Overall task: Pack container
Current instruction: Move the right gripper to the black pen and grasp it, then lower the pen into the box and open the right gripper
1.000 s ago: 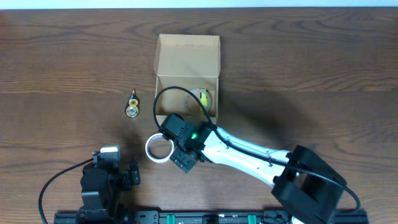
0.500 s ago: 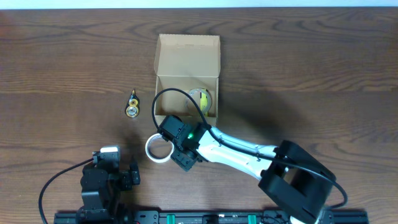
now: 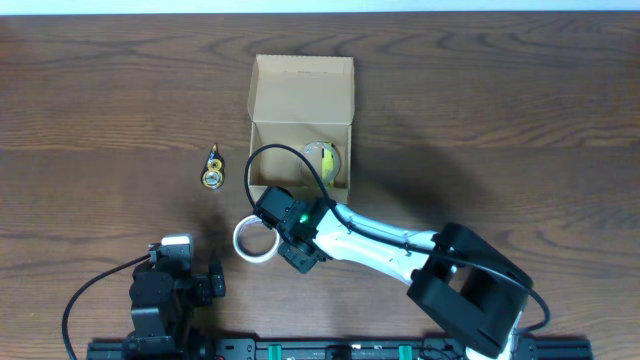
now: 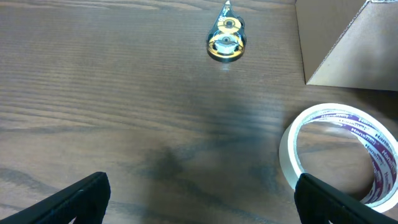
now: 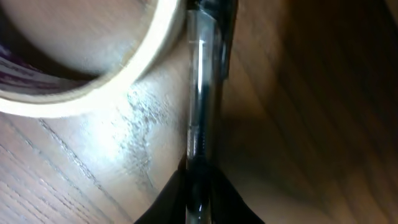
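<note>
Container [image 3: 300,90]: open tan cardboard box on the bench [image 3: 520,100], upper middle in the overhead view, flap lid laid back flat on the far side. A yellowish roll [image 3: 326,157] sits inside, toward its right wall.

White tape roll [image 3: 250,240] lies flat on the bench just beyond the box's near-left corner, not touching it. Purple print shows inside its core in the left wrist view.

Right hand [image 5: 200,190] is down at the bench, just right of the white tape roll and near the box's front wall. It is clenched on a thin clear-and-black pen [image 5: 202,112], with a dark finger against each side. The pen lies along the bench right beside the roll's rim; contact is unclear. From overhead the pen is hidden under the arm.

Small yellow-and-black tape dispenser [image 3: 213,170] lies left of the box, well apart from it.

Left hand [image 4: 199,202] is released, fingers spread wide, nothing between them. It sits at the near-left edge of the bench, well apart from the box and facing the dispenser and white roll.
</note>
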